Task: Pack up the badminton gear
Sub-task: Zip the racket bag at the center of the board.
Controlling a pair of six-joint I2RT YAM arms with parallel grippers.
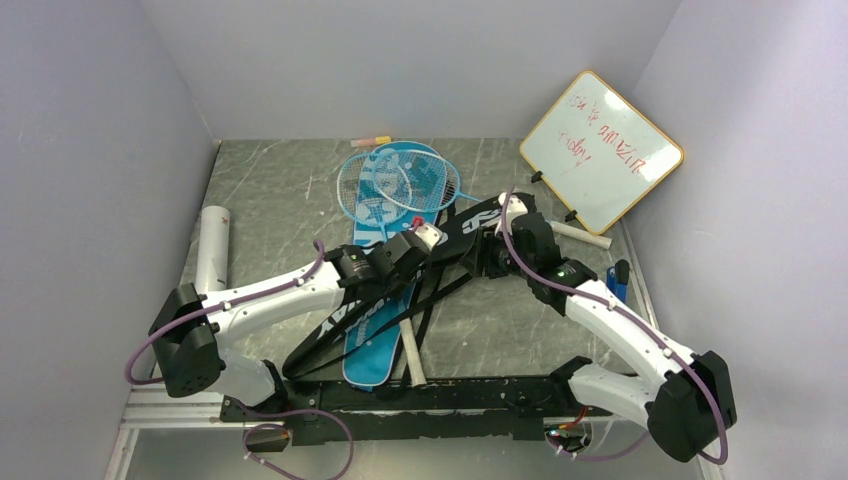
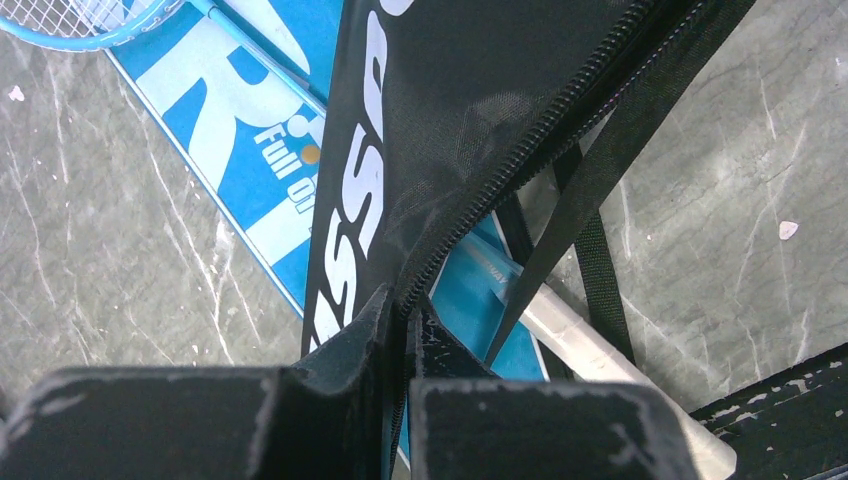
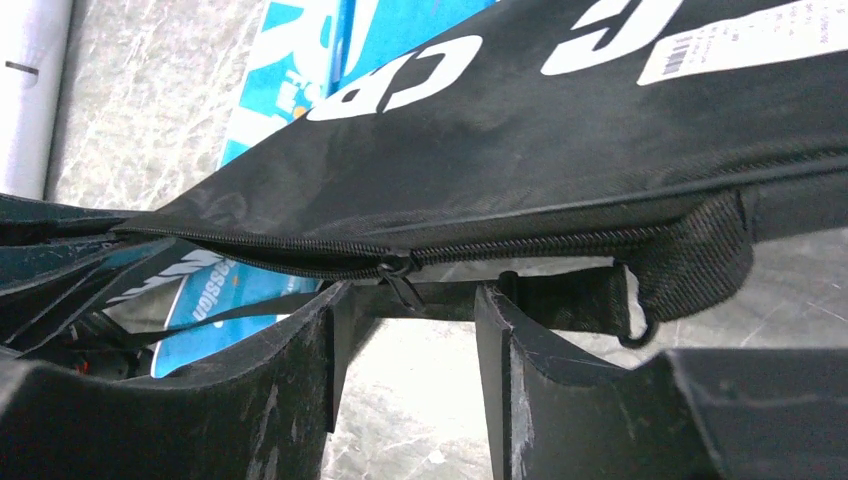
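The black bag with white lettering hangs lifted between my two grippers, its straps trailing down to the table. My left gripper is shut on the bag's zipper edge. My right gripper is open, its fingers either side of the zipper pull, which hangs just above the gap. The zipper is partly open to the left of the pull. The blue bag lies flat under the black one. Two light-blue rackets rest on its far end. No shuttlecock shows.
A white racket handle sticks out from under the bags toward the near rail. The long white tube lies at the left. The orange-rimmed whiteboard leans at the back right, with a white rod below it. Walls close in on three sides.
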